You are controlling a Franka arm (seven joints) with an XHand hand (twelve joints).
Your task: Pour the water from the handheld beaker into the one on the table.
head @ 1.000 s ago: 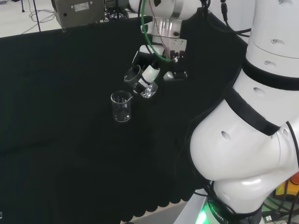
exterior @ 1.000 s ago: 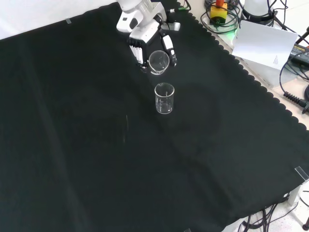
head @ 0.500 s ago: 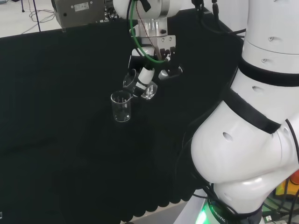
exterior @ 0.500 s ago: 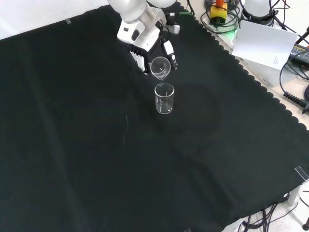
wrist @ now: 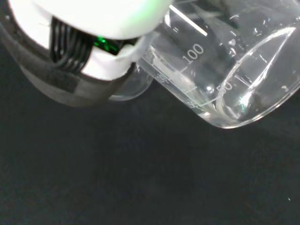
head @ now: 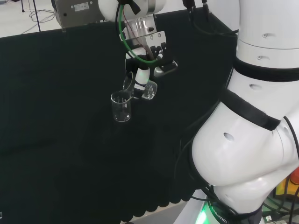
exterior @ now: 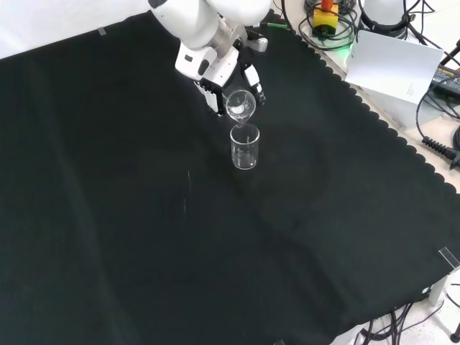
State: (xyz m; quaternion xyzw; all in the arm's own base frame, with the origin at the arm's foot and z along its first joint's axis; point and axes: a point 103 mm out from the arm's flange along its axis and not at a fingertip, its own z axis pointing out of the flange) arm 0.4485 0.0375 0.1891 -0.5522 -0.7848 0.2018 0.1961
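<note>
Hand [exterior: 215, 68] moved nearer, fingers curled round tilted beaker [exterior: 240, 105], over one standing beaker [exterior: 244, 147], two beakers.

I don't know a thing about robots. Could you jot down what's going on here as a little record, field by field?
Setting: bench under black cloth
Robot: white arm with a black and white hand
Hand: fingers curled round a clear held beaker
Held beaker: tilted, mouth just above the beaker below
Standing beaker: upright on the cloth, clear
Contents of standing beaker: cannot tell
Stage: pouring position reached
</note>
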